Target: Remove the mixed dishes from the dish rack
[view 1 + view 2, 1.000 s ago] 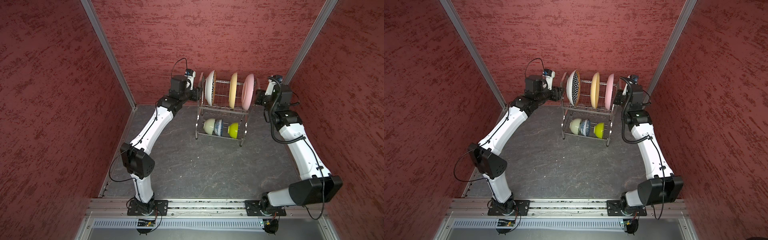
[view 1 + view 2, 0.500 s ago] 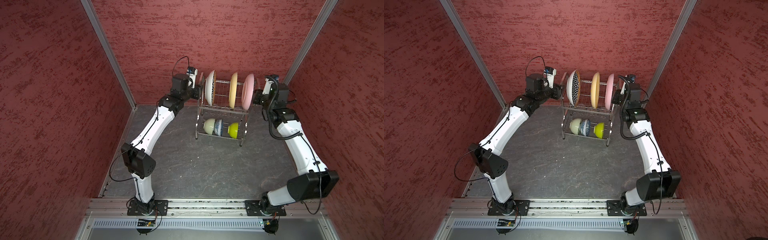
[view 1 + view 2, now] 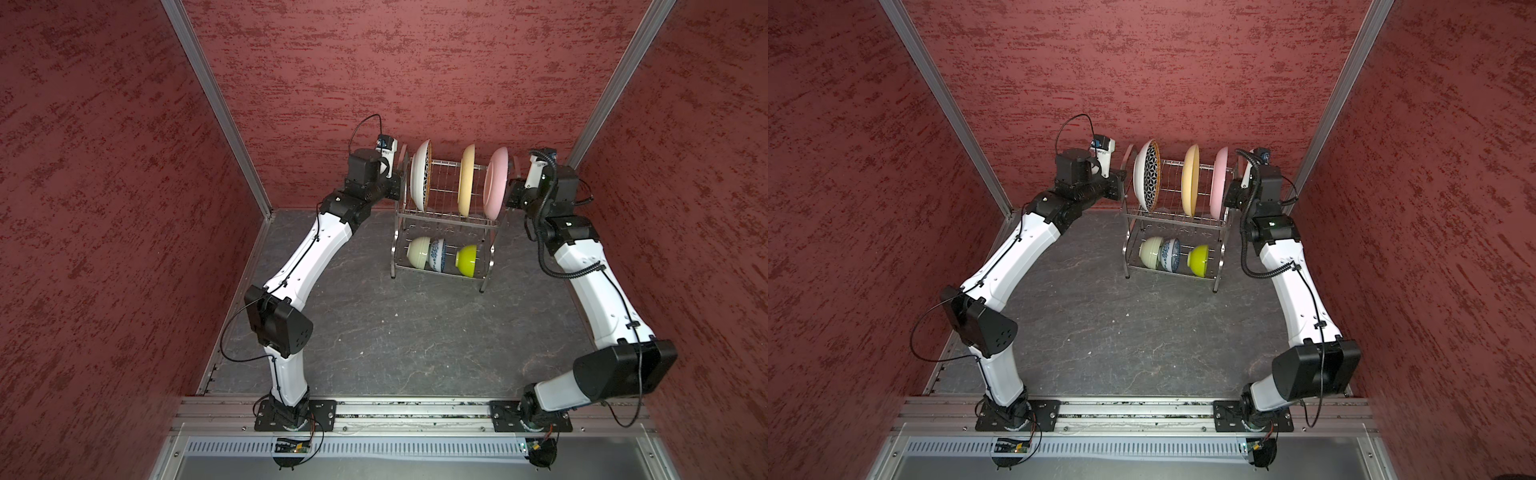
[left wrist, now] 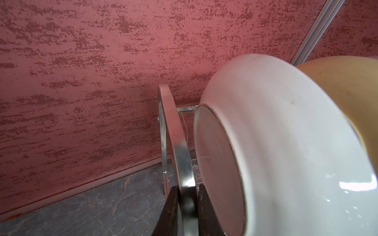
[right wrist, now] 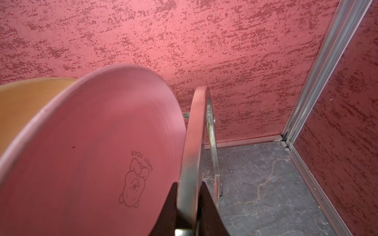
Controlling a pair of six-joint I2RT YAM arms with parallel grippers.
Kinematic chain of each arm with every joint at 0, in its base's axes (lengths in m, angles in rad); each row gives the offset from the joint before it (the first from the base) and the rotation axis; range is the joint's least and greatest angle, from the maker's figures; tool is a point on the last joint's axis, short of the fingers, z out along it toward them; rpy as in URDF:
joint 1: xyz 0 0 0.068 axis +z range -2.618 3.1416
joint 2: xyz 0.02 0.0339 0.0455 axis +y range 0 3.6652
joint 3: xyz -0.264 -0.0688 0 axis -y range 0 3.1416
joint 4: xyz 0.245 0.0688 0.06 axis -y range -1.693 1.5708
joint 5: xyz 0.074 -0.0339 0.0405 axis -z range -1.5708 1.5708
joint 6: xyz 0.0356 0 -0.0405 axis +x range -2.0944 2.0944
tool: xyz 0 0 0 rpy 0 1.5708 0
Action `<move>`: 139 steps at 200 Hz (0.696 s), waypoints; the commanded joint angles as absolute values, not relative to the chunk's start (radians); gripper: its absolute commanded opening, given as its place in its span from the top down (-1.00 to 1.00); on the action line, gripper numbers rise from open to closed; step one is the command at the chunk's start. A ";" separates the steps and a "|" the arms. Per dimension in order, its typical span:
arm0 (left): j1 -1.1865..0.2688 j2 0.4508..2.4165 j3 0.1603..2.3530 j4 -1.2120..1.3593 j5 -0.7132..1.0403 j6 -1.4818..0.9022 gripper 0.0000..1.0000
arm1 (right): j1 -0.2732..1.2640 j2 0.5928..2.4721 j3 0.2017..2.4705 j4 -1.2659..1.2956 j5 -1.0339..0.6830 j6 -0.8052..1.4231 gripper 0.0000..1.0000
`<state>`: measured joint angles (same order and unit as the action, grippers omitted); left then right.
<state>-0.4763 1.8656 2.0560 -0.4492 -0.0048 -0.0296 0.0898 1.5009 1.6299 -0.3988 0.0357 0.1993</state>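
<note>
The dish rack (image 3: 446,216) (image 3: 1177,222) stands at the back of the floor in both top views. Its upper tier holds a black-and-white patterned plate (image 3: 1147,176), a pale yellow plate (image 3: 467,178) and a pink plate (image 3: 496,183), all on edge. A cream bowl (image 3: 417,251), a blue-floral bowl (image 3: 436,255) and a lime bowl (image 3: 467,259) sit on the lower tier. My left gripper (image 4: 187,189) (image 3: 401,183) is shut on the rack's left curved side frame (image 4: 173,130). My right gripper (image 5: 189,186) (image 3: 512,195) is shut on the right side frame (image 5: 194,132), beside the pink plate (image 5: 92,153).
Red textured walls close in the back and both sides, with metal corner posts (image 3: 216,108) (image 3: 611,79). The dark stone-look floor (image 3: 415,332) stretches from the rack to the arm bases on the front rail (image 3: 415,409).
My left gripper has closed onto the rack's left side frame. My right gripper has tightened on the right side frame. The rack and dishes have not moved.
</note>
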 commanded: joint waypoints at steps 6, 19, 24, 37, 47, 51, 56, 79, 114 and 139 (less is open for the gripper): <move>-0.483 1.858 2.066 -0.440 0.002 -0.018 0.74 | 0.090 1.525 1.660 -0.425 -0.011 0.239 0.96; -0.485 1.851 2.065 -0.442 0.001 -0.019 0.79 | 0.089 1.525 1.659 -0.425 -0.014 0.241 1.00; -0.485 1.849 2.063 -0.442 0.001 -0.020 0.79 | 0.090 1.526 1.660 -0.425 -0.015 0.242 1.00; -0.485 1.840 2.055 -0.440 0.001 -0.021 0.82 | 0.090 1.527 1.660 -0.425 -0.021 0.245 1.00; -0.485 1.829 2.042 -0.430 0.001 -0.021 0.83 | 0.089 1.529 1.661 -0.425 -0.028 0.248 1.00; -0.485 1.824 2.037 -0.427 0.001 -0.021 0.83 | 0.090 1.531 1.663 -0.425 -0.031 0.249 1.00; -0.485 1.819 2.031 -0.425 0.000 -0.021 0.83 | 0.090 1.532 1.664 -0.425 -0.034 0.251 1.00; -0.485 1.798 2.010 -0.419 -0.010 -0.017 0.83 | 0.090 1.538 1.669 -0.425 -0.050 0.263 1.00; -0.485 1.768 1.978 -0.405 -0.027 -0.011 0.83 | 0.090 1.559 1.683 -0.421 -0.099 0.284 1.00; -0.483 1.753 1.963 -0.400 -0.037 -0.008 0.84 | 0.090 1.575 1.700 -0.433 -0.110 0.290 1.00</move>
<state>-0.4789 1.8198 1.9759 -0.3901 -0.0490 -0.0303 0.0853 1.5375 1.6733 -0.4095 -0.0353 0.2157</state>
